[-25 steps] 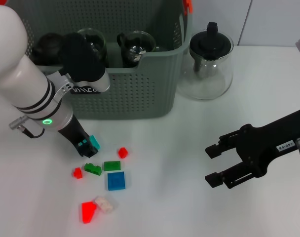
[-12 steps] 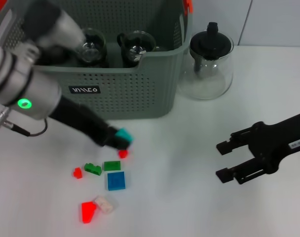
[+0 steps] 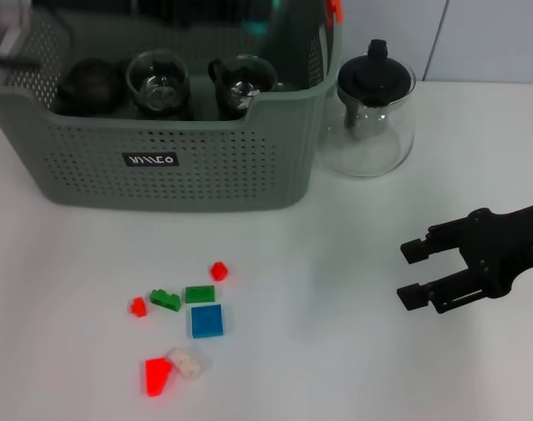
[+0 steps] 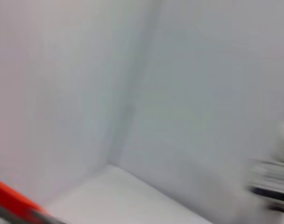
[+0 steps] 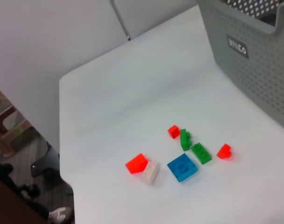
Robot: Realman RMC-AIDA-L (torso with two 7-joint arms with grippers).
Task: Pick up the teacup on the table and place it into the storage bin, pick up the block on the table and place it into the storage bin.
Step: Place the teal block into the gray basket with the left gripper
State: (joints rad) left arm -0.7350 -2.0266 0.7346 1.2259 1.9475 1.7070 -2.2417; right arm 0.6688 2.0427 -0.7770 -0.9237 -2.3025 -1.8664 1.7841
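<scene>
Right claw (image 3: 408,272) hovers empty, fingers apart, blocks (image 3: 207,321) off to its left. Left claw's state you can't tell; release only once it's well inside the bin (image 3: 205,167).

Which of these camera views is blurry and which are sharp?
Left wrist view: heavily smeared, only pale wall and an orange clip readable. Head view: sharp on the storage bin and blocks, with a dark blur along the top edge. Right wrist view: sharp, blue block crisp.
</scene>
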